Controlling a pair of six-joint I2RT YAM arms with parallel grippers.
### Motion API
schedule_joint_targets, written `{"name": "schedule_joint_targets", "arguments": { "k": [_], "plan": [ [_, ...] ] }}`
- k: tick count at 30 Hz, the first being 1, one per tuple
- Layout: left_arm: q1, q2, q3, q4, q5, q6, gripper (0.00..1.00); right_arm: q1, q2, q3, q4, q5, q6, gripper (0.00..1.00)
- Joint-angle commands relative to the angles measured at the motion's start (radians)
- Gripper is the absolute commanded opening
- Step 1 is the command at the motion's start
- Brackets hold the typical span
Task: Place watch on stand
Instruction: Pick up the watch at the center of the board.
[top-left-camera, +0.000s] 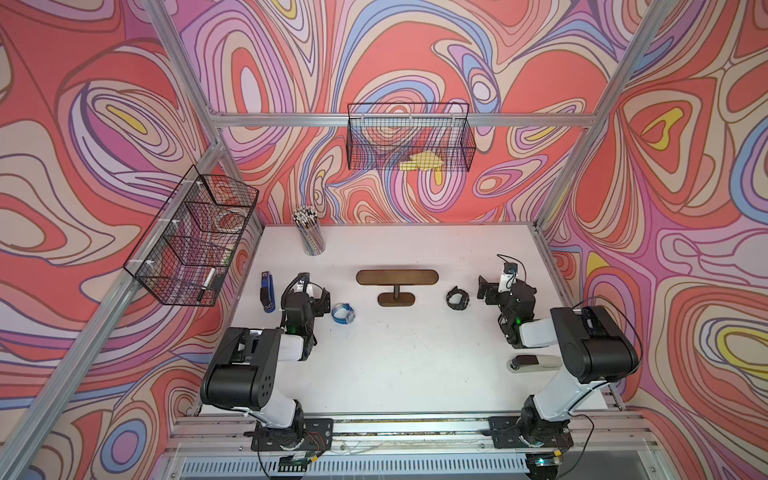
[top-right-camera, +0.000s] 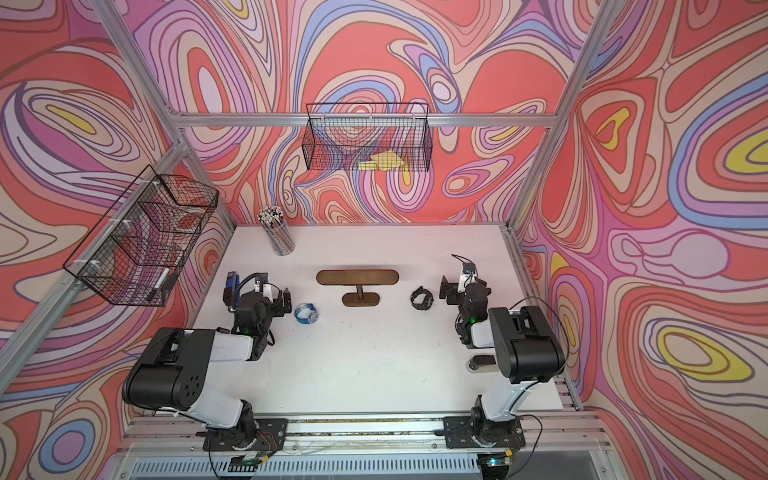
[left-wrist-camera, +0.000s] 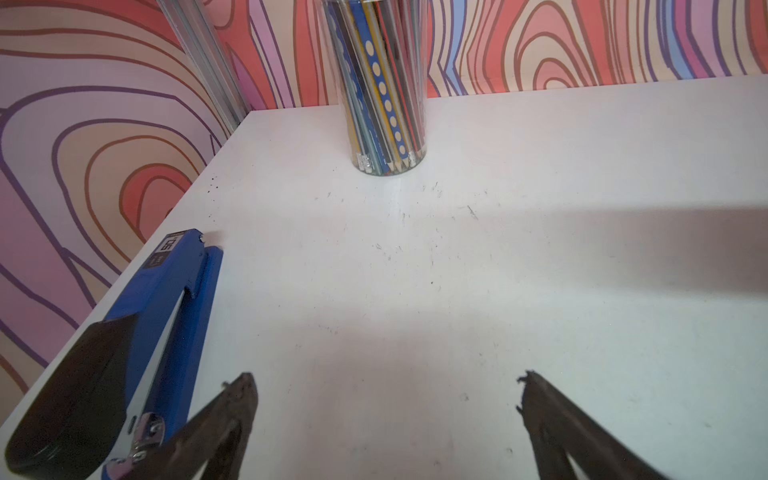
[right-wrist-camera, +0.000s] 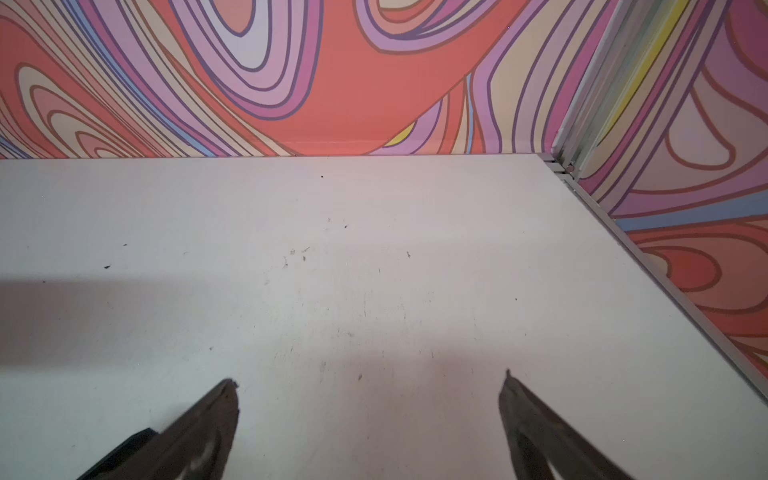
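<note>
Pre-grasp stage. The stand (top-left-camera: 397, 277) is bare, mid-table (top-left-camera: 415, 365). The black watch (top-left-camera: 458, 297) lies near the right gripper (right-wrist-camera: 370, 381), the blue watch (top-left-camera: 343, 312) near the left gripper (left-wrist-camera: 386, 380). Both sets of jaws are spread wide, nothing held. Next, a watch must be reached and pinched by its band. Of the two watches, only the black one's edge is caught by the wrist views, and the intended one is unclear.

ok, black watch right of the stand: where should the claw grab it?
Probably from above, with the right claw nearest. The black watch lies as a closed loop opening upward, so pinch the strap wall, straddling it inside and outside the ring. That leaves the loop free for the stand.
</note>
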Motion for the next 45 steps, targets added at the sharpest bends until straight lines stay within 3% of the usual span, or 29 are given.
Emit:
{"name": "schedule_joint_targets", "arguments": {
  "k": [1,21,23,26,29,31,33,34,40,43,45],
  "plan": [
    [0.003,-0.011,0.009,-0.006,0.017,-0.011,0.99,-0.008,-0.002,0.002,-0.005,-0.003,0.006,0.98],
    [0.004,-0.012,0.009,-0.008,0.02,-0.012,0.99,-0.009,-0.011,0.009,-0.02,0.031,0.013,0.98],
    [0.004,-0.014,0.012,-0.009,0.018,-0.01,0.96,-0.009,-0.069,0.042,-0.129,0.038,0.015,0.98],
    [0.004,-0.074,0.072,-0.163,0.016,-0.013,0.86,-0.009,-0.161,0.161,-0.422,0.139,0.071,0.98],
    [0.004,-0.157,0.236,-0.475,0.007,-0.025,0.74,-0.009,-0.203,0.308,-0.707,0.178,0.111,0.98],
    [0.004,-0.205,0.312,-0.608,-0.004,-0.132,0.72,-0.009,-0.201,0.408,-0.871,0.17,0.125,0.98],
    [-0.006,-0.253,0.366,-0.675,0.136,-0.193,0.64,-0.009,-0.187,0.489,-1.001,0.206,0.181,0.99],
    [-0.023,-0.265,0.397,-0.724,0.153,-0.211,0.62,-0.009,-0.182,0.514,-1.036,0.207,0.206,0.98],
    [-0.175,-0.225,0.629,-1.15,0.236,-0.209,0.5,-0.009,-0.187,0.557,-1.142,-0.015,0.394,0.98],
    [-0.22,-0.206,0.648,-1.299,0.258,-0.233,0.45,0.002,-0.215,0.515,-1.121,-0.221,0.486,0.98],
    [-0.231,-0.217,0.632,-1.373,0.292,-0.251,0.42,0.036,-0.256,0.478,-1.114,-0.259,0.516,0.98]
  ]
}}
